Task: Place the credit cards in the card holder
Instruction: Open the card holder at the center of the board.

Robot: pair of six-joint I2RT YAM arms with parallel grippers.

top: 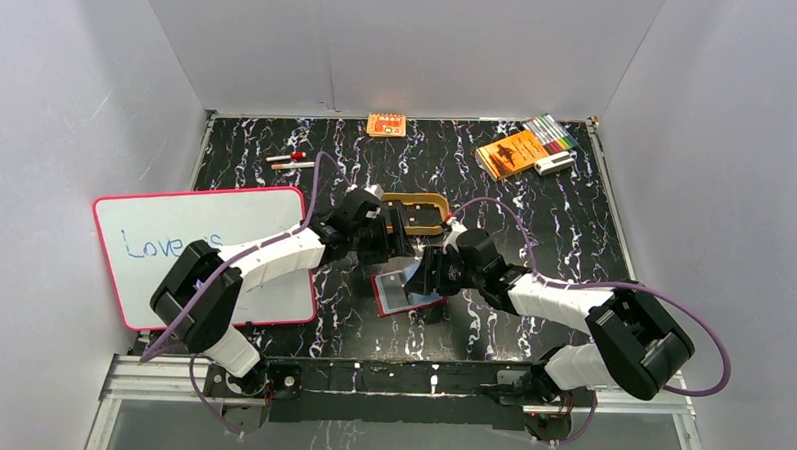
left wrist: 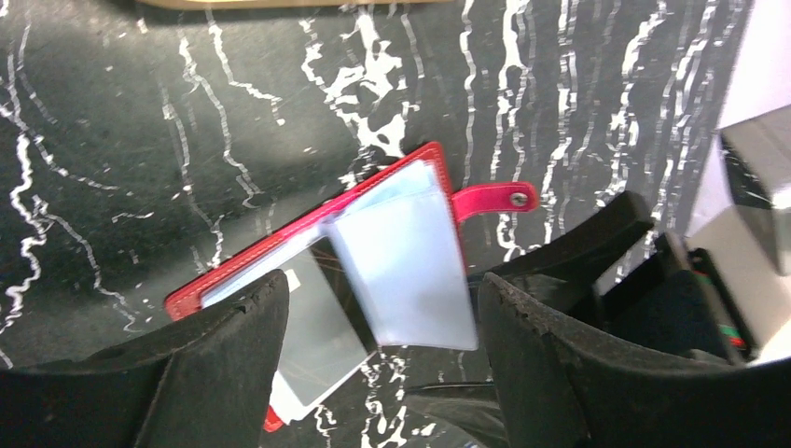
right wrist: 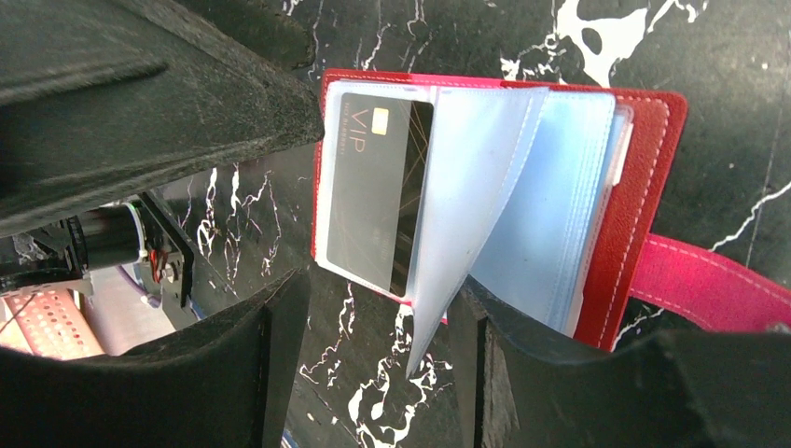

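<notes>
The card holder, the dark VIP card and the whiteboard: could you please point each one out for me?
card holder [right wrist: 644, 187], right wrist view, on its red cover.
dark VIP card [right wrist: 373, 196], right wrist view, on the card's face.
whiteboard [top: 205, 213], top external view, on bare white surface.

Card holder red, tab pink, sleeves frosted clear; card dark grey, gold chip; table black, white veining; my right gripper black.

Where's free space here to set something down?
Bare tabletop lies right of the tan tray, in front of the orange booklet, and between that booklet and the orange packet. Crowded around the card holder.
</notes>
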